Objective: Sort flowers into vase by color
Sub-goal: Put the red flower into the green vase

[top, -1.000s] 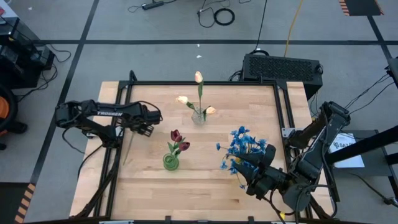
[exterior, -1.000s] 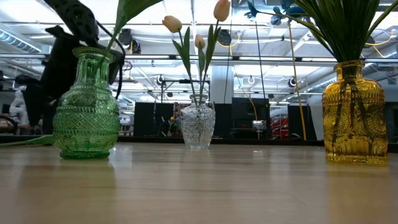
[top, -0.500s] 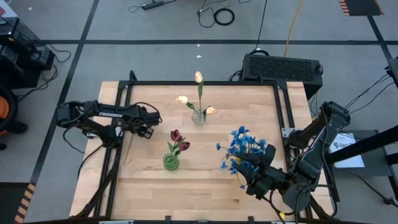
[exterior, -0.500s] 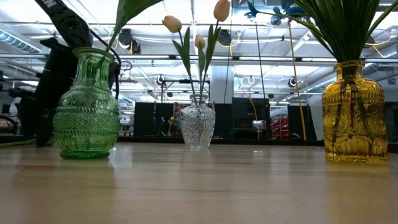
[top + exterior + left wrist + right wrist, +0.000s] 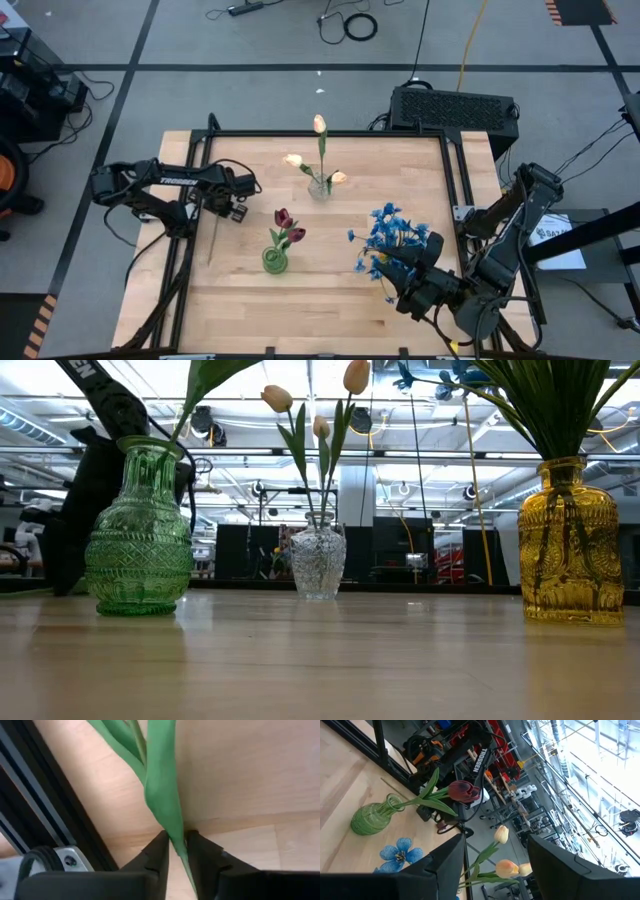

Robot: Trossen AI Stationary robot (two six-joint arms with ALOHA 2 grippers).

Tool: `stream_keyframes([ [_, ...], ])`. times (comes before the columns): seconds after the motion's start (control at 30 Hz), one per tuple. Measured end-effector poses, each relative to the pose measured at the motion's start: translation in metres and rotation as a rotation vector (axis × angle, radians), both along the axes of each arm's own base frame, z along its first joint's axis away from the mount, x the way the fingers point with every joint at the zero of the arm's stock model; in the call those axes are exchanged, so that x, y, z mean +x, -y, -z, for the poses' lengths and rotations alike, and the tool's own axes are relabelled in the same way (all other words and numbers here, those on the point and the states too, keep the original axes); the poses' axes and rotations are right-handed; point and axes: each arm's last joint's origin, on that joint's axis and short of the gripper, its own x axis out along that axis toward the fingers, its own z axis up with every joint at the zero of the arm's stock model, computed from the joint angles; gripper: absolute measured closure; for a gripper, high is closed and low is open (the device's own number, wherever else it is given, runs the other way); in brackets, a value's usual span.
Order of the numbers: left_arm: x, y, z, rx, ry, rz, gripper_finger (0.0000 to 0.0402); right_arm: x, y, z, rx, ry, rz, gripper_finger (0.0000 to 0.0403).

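Here the left gripper [image 5: 176, 851] is clenched on a loose green stem [image 5: 161, 795], its two dark fingers [image 5: 156, 855] pinching the leafy part low against the wood, which looks like the start of a pick so the flower can be carried to a vase. In the high view this gripper [image 5: 234, 205] sits at the left middle of the table [image 5: 330, 300], beside the black frame rail, and the thin stem [image 5: 212, 240] runs from it down the frame along the board; its bloom is not visible, so I cannot tell its colour. To its right, near the frame's centre, the green vase [image 5: 275, 260] holds the dark red tulips [image 5: 285, 222]; above that, the clear vase [image 5: 320, 187] carries the cream-peach tulips [image 5: 318, 125]. At lower right the blue flowers [image 5: 390, 235] stand in the yellow vase [image 5: 570, 545], so each colour already has its own vessel. The right gripper [image 5: 415, 285] waits just below the blue blooms, its fingers apart and grasping nothing. Judging by this, the loose stem is probably the last piece to sort.
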Motion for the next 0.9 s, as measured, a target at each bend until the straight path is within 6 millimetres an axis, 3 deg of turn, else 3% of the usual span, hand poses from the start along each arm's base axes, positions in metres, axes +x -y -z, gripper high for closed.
stream_keyframes([
  [0.23, 0.002, -0.002, -0.002, 0.023, -0.005, 0.047, 0.0389, 0.000, 0.000, 0.000, 0.000, 0.000, 0.000, 0.0193],
  [0.5, 0.016, -0.012, -0.022, 0.135, 0.018, 0.084, 0.0391, 0.000, 0.000, 0.000, 0.000, 0.000, 0.001, 0.0193],
  [0.67, 0.025, -0.018, -0.056, 0.254, 0.048, 0.096, 0.0391, 0.001, 0.000, 0.000, 0.001, 0.001, 0.002, 0.0193],
  [0.9, 0.025, -0.022, -0.134, 0.492, 0.213, 0.076, 0.0391, 0.001, 0.000, 0.000, 0.011, 0.006, 0.003, 0.0193],
])
